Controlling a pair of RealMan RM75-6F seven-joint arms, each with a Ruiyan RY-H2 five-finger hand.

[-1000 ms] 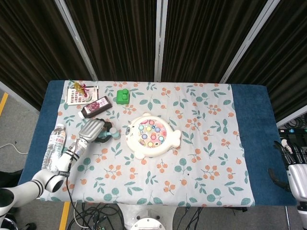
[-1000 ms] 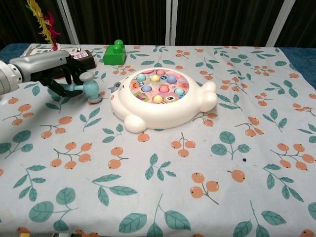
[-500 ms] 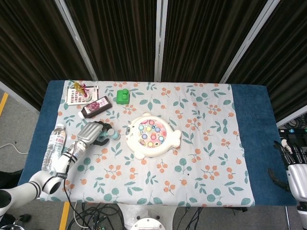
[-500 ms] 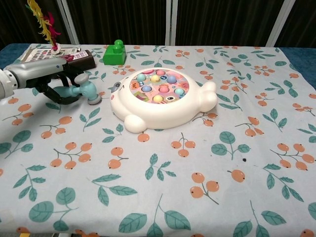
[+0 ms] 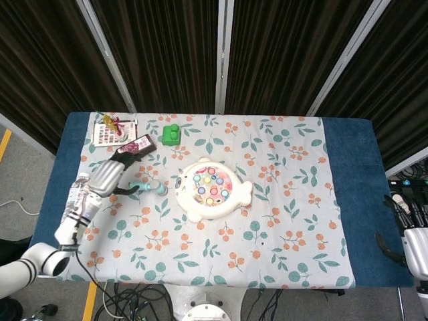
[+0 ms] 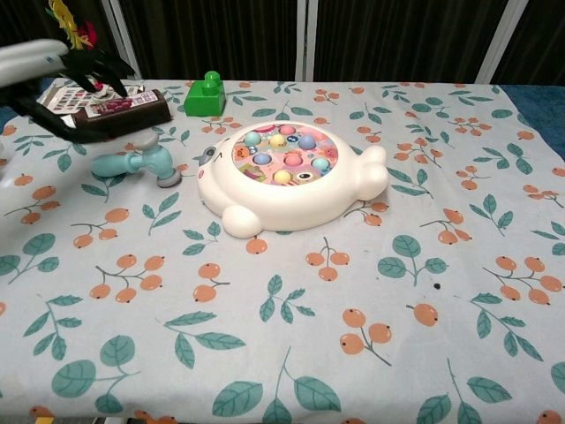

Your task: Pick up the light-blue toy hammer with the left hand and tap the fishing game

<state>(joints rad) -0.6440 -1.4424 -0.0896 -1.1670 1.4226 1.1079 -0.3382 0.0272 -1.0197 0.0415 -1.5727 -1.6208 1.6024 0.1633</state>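
Note:
The light-blue toy hammer [image 5: 148,186] [image 6: 137,164] lies flat on the floral cloth, its head just left of the fishing game [image 5: 212,188] [image 6: 287,172]. The game is a white fish-shaped toy with coloured pieces in its round top. My left hand [image 5: 110,175] [image 6: 55,81] hovers up and to the left of the hammer, fingers spread and holding nothing. It does not touch the hammer. My right hand [image 5: 412,242] hangs off the table's right edge, fingers apart and empty; only the head view shows it.
A green block [image 5: 172,134] [image 6: 205,94] stands behind the game. A dark brown bottle [image 5: 138,146] [image 6: 132,108] lies under the left hand. A water bottle [image 5: 75,200] lies at the left edge. A card with a feather [image 5: 110,128] sits at the back left corner.
My left hand has let go of the hammer, opened, and risen back to the left. The hammer has stayed on the cloth beside the game. The right hand has not moved.

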